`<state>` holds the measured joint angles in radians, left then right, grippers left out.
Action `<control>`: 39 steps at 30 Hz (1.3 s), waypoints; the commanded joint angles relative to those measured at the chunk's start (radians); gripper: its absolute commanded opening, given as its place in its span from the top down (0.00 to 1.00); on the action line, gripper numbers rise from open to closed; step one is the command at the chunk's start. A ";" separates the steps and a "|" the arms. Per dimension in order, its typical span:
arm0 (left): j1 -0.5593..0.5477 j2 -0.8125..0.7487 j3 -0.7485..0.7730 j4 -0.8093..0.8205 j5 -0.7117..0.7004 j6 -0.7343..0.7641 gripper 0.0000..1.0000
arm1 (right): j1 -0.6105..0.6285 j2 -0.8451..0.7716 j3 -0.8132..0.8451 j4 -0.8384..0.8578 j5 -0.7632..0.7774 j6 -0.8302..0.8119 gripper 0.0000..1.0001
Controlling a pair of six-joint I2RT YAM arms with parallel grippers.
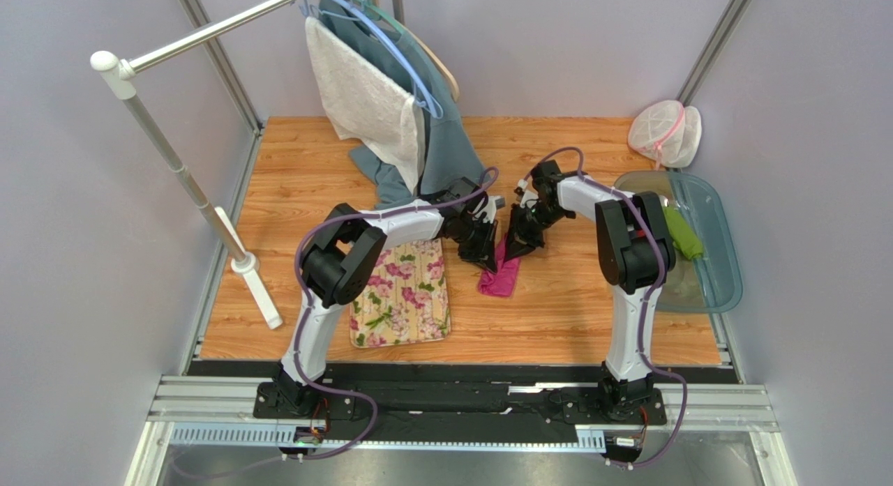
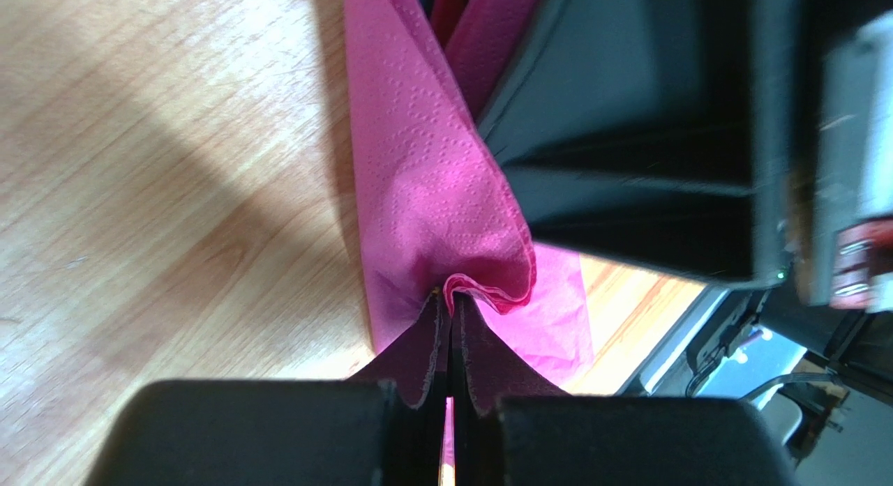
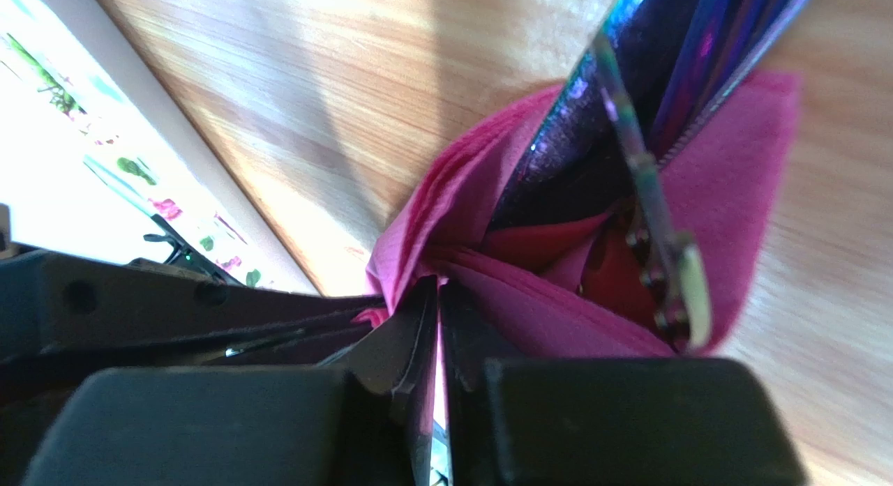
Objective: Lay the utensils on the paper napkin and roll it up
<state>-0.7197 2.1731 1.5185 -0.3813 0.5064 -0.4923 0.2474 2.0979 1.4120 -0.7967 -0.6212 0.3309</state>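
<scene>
as left end effector [image 2: 451, 334] sits pressed together on bunched edge of paper napkin [image 2: 430, 183], right end effector [image 3: 435, 313] pinches opposite fold. likely reason: paired pinch lifts both sides so napkin cups utensils [image 3: 587, 151], dark shiny handles lying inside fold, less chance of slipping out during roll. napkin near middle of desk, just beside flowered mat [image 1: 401, 293]. translucent tray [image 1: 723, 277] at right edge holds green item [image 1: 681, 233]; mesh bag [image 1: 663, 134] at far right corner, contents unclear.
</scene>
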 commanded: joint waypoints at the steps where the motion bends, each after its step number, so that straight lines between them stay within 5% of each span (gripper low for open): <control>1: 0.011 0.024 0.000 -0.120 -0.152 0.049 1.00 | -0.030 -0.073 0.076 -0.059 0.012 -0.033 0.89; 39: -0.012 -0.029 0.048 -0.133 -0.094 0.100 1.00 | -0.046 -0.032 -0.131 0.134 0.026 0.045 0.98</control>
<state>-0.7334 2.1681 1.5646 -0.4778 0.4282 -0.4198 0.1959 2.0361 1.2907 -0.6888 -0.6518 0.3721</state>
